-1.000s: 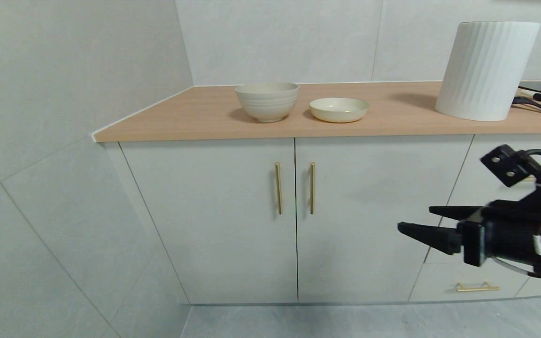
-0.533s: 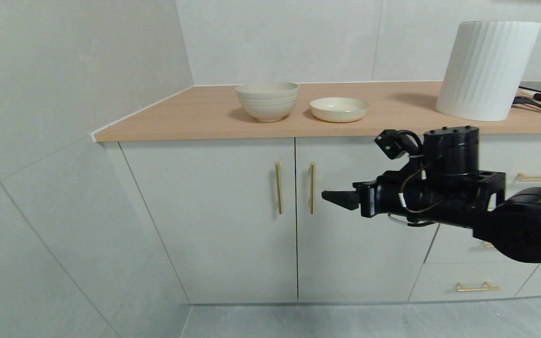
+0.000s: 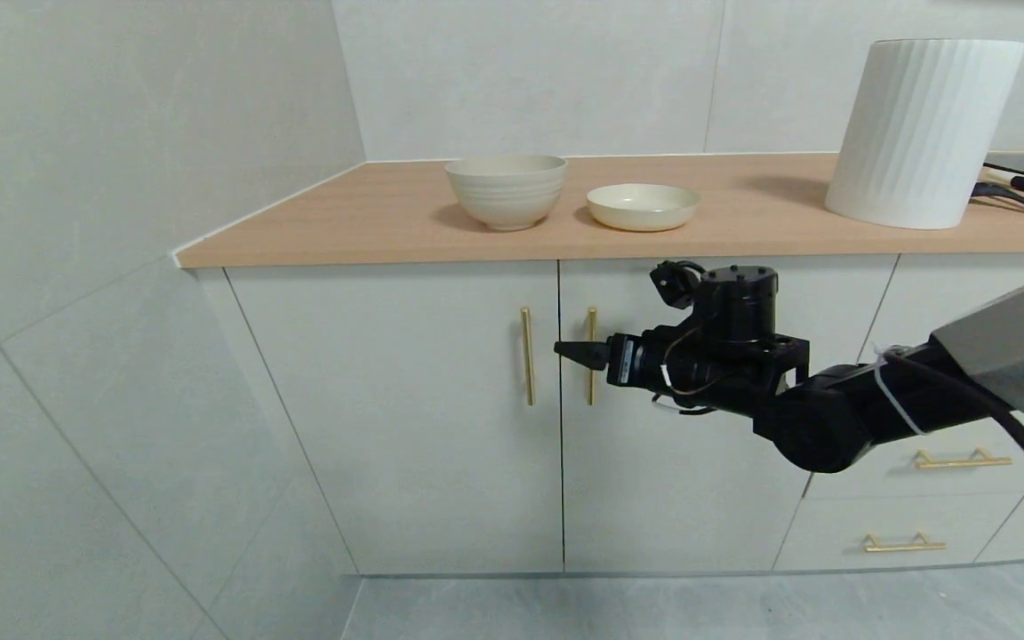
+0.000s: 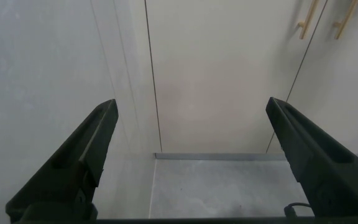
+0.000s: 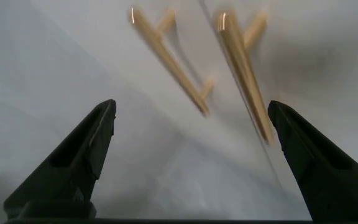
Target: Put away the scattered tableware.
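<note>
Brass is what the right gripper (image 3: pixel 571 353) has gone for. A second ago it was low at the far right, in front of the drawers. It has since swung left across the right-hand door (image 3: pixel 699 480), and its tip now lies over that door's handle (image 3: pixel 591 382) in the head view. The wrist camera shows its jaws spread wide and holding nothing, with both door handles ahead of them. Whether they already straddle the bar or are just short of it, I cannot tell.

Nothing on the counter (image 3: pixel 370 222) has shifted. The ribbed bowl (image 3: pixel 506 189) sits left of the shallow dish (image 3: pixel 643 206), the two near each other but apart, above the seam between the doors. A tall white fluted container (image 3: pixel 921 133) stands well to their right.

The left gripper (image 4: pixel 191 162) is held level, back from the cabinet, its jaws released and empty.

My reading is that the tableware comes later. The arm looks to be preparing to pull the door open to make room for storage, so the task is barely begun. Closing squarely on that thin bar will matter, with the left door's handle (image 3: pixel 526 356) just beside it.

No brand, label or legible writing appears on the crockery, container or cabinet.
</note>
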